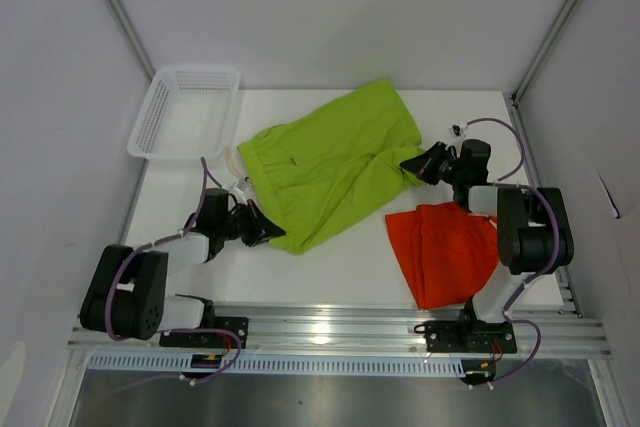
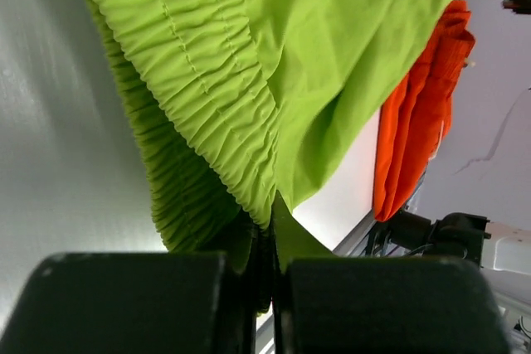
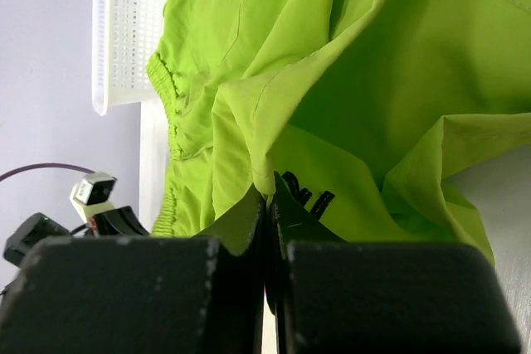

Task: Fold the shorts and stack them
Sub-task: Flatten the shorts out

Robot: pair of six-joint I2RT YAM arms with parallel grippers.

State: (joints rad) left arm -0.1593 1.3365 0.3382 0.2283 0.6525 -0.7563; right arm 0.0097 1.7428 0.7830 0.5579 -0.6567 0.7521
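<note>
The lime green shorts (image 1: 330, 162) lie spread across the middle of the white table. My left gripper (image 1: 268, 230) is shut on their ribbed waistband corner (image 2: 249, 180) at the near left. My right gripper (image 1: 412, 164) is shut on a leg hem beside the dark logo (image 3: 305, 195) at the right. The orange shorts (image 1: 445, 247) lie crumpled on the table near the right arm, and show at the right edge of the left wrist view (image 2: 419, 113).
A white mesh basket (image 1: 187, 112) stands at the table's back left corner, also in the right wrist view (image 3: 129, 31). White walls enclose the table on three sides. A metal rail (image 1: 340, 322) runs along the near edge.
</note>
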